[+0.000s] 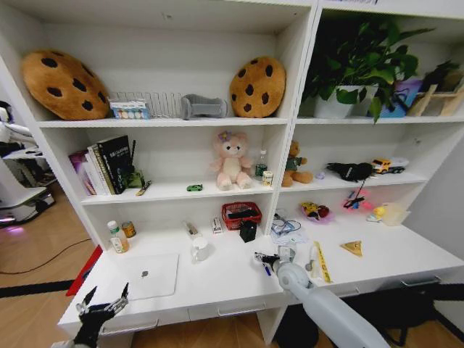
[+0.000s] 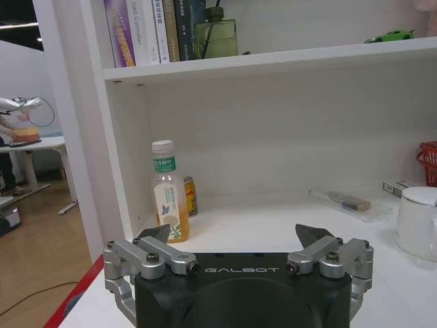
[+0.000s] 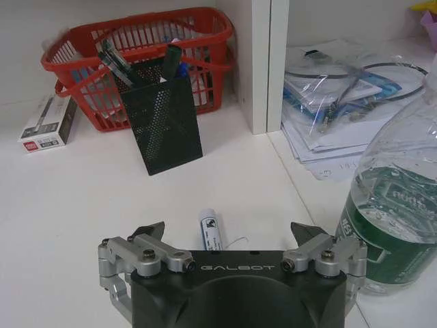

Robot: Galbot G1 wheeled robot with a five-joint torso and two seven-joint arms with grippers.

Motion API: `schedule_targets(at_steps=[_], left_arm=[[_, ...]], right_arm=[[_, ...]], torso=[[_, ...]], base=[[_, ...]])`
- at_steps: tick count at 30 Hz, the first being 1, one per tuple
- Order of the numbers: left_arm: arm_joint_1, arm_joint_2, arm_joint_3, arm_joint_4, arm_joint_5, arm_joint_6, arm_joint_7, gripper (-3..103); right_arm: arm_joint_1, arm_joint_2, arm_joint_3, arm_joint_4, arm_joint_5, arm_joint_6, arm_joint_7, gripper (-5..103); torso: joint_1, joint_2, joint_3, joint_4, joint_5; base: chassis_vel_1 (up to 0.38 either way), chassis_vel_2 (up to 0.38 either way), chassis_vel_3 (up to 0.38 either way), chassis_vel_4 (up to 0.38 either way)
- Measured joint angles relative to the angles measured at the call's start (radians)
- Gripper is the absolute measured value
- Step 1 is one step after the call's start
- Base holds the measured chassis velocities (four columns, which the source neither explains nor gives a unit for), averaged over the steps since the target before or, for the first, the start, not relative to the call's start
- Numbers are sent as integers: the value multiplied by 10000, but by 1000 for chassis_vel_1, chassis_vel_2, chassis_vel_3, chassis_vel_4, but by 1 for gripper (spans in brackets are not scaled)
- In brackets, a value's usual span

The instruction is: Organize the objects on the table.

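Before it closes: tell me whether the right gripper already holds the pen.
No. The right gripper is open, and the pen lies on the table between its fingers.

pen [image 3: 210, 231] partly hidden behind right end effector [image 3: 229, 237], bottle [image 3: 396, 205] cut off

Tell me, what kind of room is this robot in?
Probably a study or home-office corner: a white desk joined to a shelf unit, a closed laptop, a row of books, and plush toys on the shelves.
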Motion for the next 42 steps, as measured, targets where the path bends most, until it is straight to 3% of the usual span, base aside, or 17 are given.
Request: schedule_targets(at_steps=[21, 22, 23, 25, 28, 30, 33, 34, 36, 38, 42], left_arm=[[-61, 152, -133, 126, -164, -64, 4, 100], [-63, 155, -140, 134, -175, -63, 4, 100], [-63, 155, -140, 134, -175, -63, 4, 100], [-65, 155, -152, 158, -197, -64, 5, 100], [-64, 155, -163, 162, -206, -64, 5, 100], [-52, 152, -200, 167, -244, -68, 6, 100], [-49, 151, -224, 182, -255, -77, 6, 100], [-46, 150, -229, 187, -259, -79, 6, 100], [-46, 149, -230, 188, -259, -79, 6, 100], [-56, 141, -225, 190, -258, -79, 6, 100], [-85, 139, -210, 190, -253, -79, 6, 100]], right_arm=[[996, 341, -1146, -1477, -447, 134, -405, 103], [1023, 327, -1210, -1477, -437, 118, -411, 94], [1023, 327, -1210, -1477, -437, 118, -411, 94], [1021, 283, -1271, -1452, -443, 100, -443, 84], [1005, 278, -1278, -1436, -444, 91, -444, 84], [941, 276, -1264, -1420, -452, 85, -442, 68], [890, 284, -1251, -1406, -456, 89, -432, 62], [858, 286, -1244, -1388, -460, 91, -427, 51], [845, 286, -1241, -1377, -462, 91, -425, 51], [835, 277, -1229, -1362, -462, 91, -421, 41], [834, 252, -1228, -1362, -461, 89, -421, 30]], torso=[[0, 0, 0, 0, -1], [0, 0, 0, 1, -1], [0, 0, 0, 1, -1], [0, 1, 0, 0, -3], [0, 1, 0, 0, -3], [-1, 4, -2, -1, -5], [-2, 4, -3, -1, -6], [-1, 4, -3, -1, -6], [-2, 4, -3, -2, -5], [-1, 4, -3, 0, -2], [-1, 3, -3, 0, -1]], base=[[0, 0, 0, 0], [0, 0, 0, 0], [0, 0, 0, 0], [0, 0, 0, 0], [0, 0, 0, 0], [0, 0, 0, 0], [0, 0, 0, 0], [0, 0, 0, 0], [0, 0, 0, 0], [0, 0, 0, 0], [0, 0, 0, 0]])
